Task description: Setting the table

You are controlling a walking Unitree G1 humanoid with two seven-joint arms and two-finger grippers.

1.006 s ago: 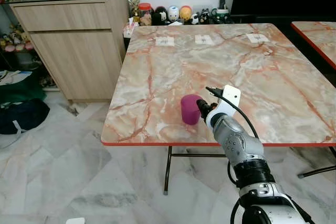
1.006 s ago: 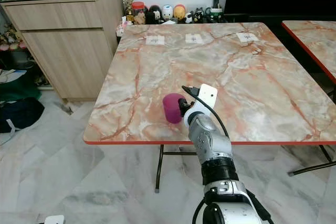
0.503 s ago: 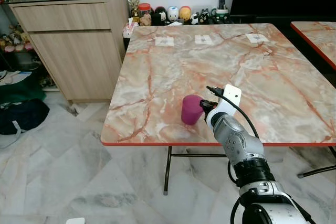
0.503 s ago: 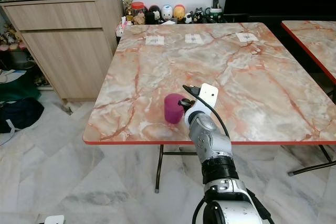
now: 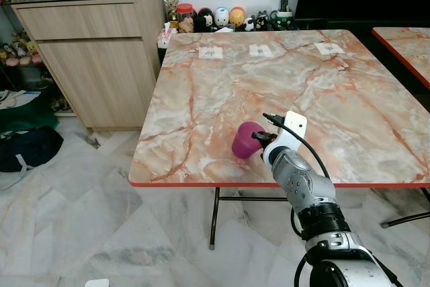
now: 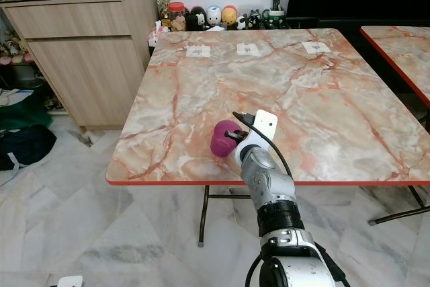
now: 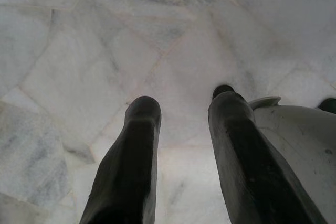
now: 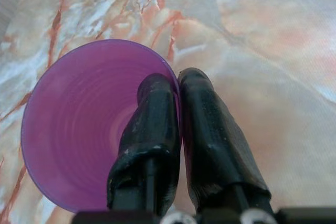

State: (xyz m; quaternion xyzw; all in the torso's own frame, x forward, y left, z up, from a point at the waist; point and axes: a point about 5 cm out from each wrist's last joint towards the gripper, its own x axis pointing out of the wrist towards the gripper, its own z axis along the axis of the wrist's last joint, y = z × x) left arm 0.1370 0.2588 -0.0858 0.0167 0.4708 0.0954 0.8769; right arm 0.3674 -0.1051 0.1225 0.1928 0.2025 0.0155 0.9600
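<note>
we see the right tool [image 8: 177, 85] pinching the rim of the tilted cup [image 5: 244, 140] at lower centre, near the desk [image 5: 282, 78] front edge; the left tool [image 7: 184, 114] hangs spread above the floor [image 7: 79, 51].

A purple cup [image 6: 223, 138] is seen tilted on the marble table [image 6: 282, 92] near its front edge, held at the rim by the right gripper [image 6: 235, 136]. Three paper cards [image 6: 249, 50] lie along the far edge.
</note>
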